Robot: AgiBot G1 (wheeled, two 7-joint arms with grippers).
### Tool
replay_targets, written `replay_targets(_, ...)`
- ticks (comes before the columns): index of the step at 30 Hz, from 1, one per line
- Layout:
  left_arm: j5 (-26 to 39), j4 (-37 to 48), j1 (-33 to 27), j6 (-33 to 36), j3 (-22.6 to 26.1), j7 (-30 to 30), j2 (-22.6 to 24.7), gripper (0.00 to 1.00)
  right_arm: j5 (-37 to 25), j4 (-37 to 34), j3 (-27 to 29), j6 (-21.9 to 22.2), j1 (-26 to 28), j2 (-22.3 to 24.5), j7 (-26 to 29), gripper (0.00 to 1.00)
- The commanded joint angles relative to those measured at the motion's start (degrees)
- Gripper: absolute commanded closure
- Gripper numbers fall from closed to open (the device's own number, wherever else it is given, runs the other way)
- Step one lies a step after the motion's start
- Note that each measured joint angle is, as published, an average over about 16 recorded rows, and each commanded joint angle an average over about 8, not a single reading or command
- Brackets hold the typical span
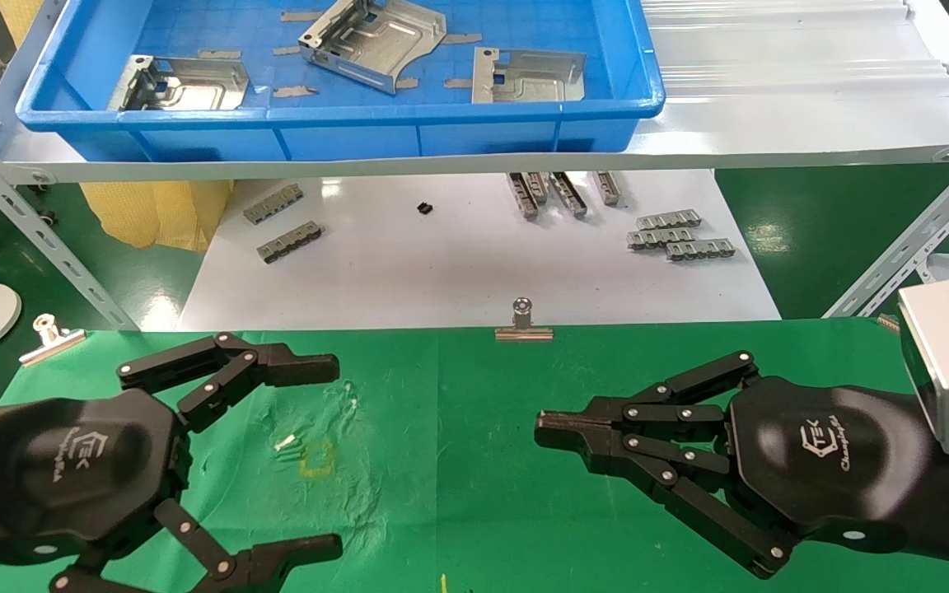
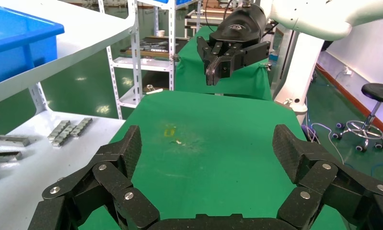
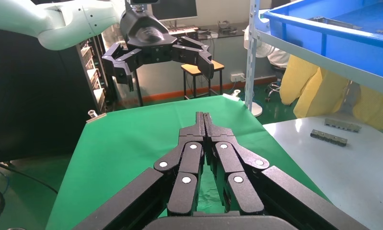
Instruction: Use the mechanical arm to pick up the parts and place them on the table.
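Three shiny silver parts sit in the blue tray [image 1: 458, 123] up on the far shelf: left part [image 1: 182, 84], middle part [image 1: 376, 39] tilted on its bent flange, right part [image 1: 528, 76]. All are stamped sheet metal with embossed channels and square cut-outs. Both arms hover over the near green table [image 1: 458, 428], well apart from the parts. The left gripper [image 1: 322, 457] has its fingers spread wide with nothing in them; the right gripper [image 1: 553, 432] is pinched closed on nothing, tips pointing left.
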Motion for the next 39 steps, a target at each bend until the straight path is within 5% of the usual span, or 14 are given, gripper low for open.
replay_targets(1,-0.3,-0.1,0.4,0.1,-0.1,0.1,-0.1,0.00,0.0,0.0,0.0,0.0,0.0,0.0,0.0,0.98)
replay_targets(9,7.2,4.1,-12.3,-3.5,2.2,-1.5,4.3,0.00,0.0,0.0,0.0,0.0,0.0,0.0,0.0,0.00)
replay_targets(20,25.2,33.5,-37.3,-10.9,10.3,1.9,20.2,0.00,0.0,0.0,0.0,0.0,0.0,0.0,0.0,0.00)
replay_targets(30,34.8,60.1,-50.0,-33.7,13.5,7.4,34.9,0.02,0.0,0.0,0.0,0.0,0.0,0.0,0.0,0.00)
replay_targets(37,35.9,68.5,-53.1,-39.8,14.0,7.5,39.6,0.90,0.0,0.0,0.0,0.0,0.0,0.0,0.0,0.00)
replay_targets(38,36.0,69.2,-53.4,-40.1,14.1,7.3,39.9,1.00,0.0,0.0,0.0,0.0,0.0,0.0,0.0,0.00)
replay_targets(39,36.2,69.8,-53.7,-40.3,14.2,7.1,40.2,1.00,0.0,0.0,0.0,0.0,0.0,0.0,0.0,0.00)
